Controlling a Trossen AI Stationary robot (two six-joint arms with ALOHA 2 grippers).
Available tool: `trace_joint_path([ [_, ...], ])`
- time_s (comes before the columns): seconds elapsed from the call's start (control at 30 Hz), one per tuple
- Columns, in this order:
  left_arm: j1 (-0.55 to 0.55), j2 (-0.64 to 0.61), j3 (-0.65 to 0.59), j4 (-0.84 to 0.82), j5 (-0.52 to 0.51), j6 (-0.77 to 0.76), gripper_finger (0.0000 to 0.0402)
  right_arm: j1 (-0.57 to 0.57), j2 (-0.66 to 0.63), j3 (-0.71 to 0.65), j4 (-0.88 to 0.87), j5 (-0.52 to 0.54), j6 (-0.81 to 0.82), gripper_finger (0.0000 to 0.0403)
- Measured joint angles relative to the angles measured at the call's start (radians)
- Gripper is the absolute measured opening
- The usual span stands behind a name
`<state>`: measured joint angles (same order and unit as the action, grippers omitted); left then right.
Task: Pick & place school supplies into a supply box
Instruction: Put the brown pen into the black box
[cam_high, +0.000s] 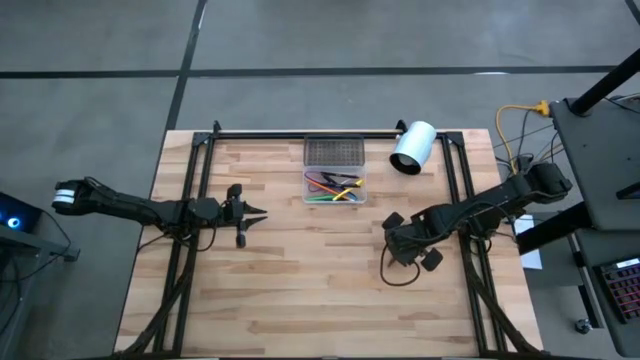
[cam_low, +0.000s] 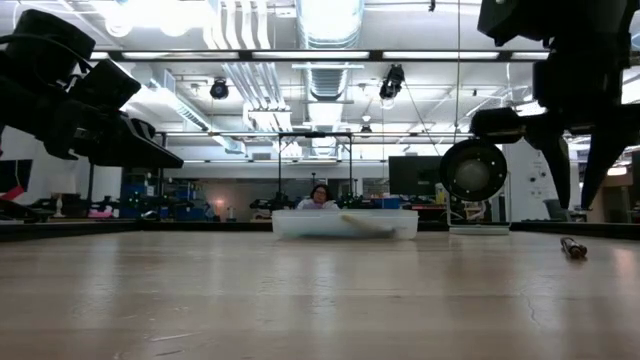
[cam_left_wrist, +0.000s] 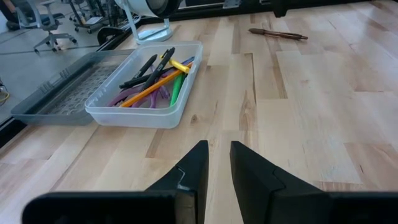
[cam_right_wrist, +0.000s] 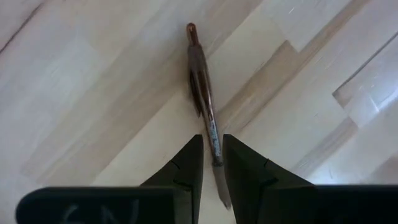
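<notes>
The clear supply box (cam_high: 335, 198) stands at the table's far middle, with its grey mesh part (cam_high: 335, 152) lying beyond it. In the left wrist view the box (cam_left_wrist: 143, 115) holds a green pen, an orange stick, a yellow pencil, purple scissors and dark pens. One brown pen (cam_right_wrist: 202, 74) lies flat on the table toward the right, apart from the box (cam_left_wrist: 278, 33). My right gripper (cam_right_wrist: 213, 144) points down just above this pen, its fingers shut to a thin slit over the pen's front part. My left gripper (cam_left_wrist: 219, 149) waits shut at the table's left (cam_high: 258, 212).
A white lamp (cam_high: 413, 147) with a dark opening stands on its base at the far right of the box. Black frame rails run along the table's left, right and far edges. Bare wood lies across the near half. A person (cam_low: 321, 195) sits far behind the table.
</notes>
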<state>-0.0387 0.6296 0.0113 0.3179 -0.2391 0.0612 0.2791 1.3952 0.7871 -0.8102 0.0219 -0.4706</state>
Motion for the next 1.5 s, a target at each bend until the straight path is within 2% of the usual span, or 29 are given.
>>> trace_joint_path([
  [0.73,0.0,0.0,0.0,0.0,0.0,0.0,0.0052,-0.002,-0.001,-0.15,0.199,0.007,-0.039,0.0052],
  [1.0,0.0,0.0,0.0,0.0,0.0,0.0,0.0052,-0.003,-0.002,-0.156,0.217,0.013,-0.042,0.0052],
  [1.23,0.0,0.0,0.0,0.0,0.0,0.0,0.0052,-0.003,-0.001,-0.157,0.216,0.081,-0.052,0.0052],
  [1.5,0.0,0.0,0.0,0.0,0.0,0.0,0.0052,-0.003,-0.001,-0.157,0.224,0.083,-0.056,0.0052],
])
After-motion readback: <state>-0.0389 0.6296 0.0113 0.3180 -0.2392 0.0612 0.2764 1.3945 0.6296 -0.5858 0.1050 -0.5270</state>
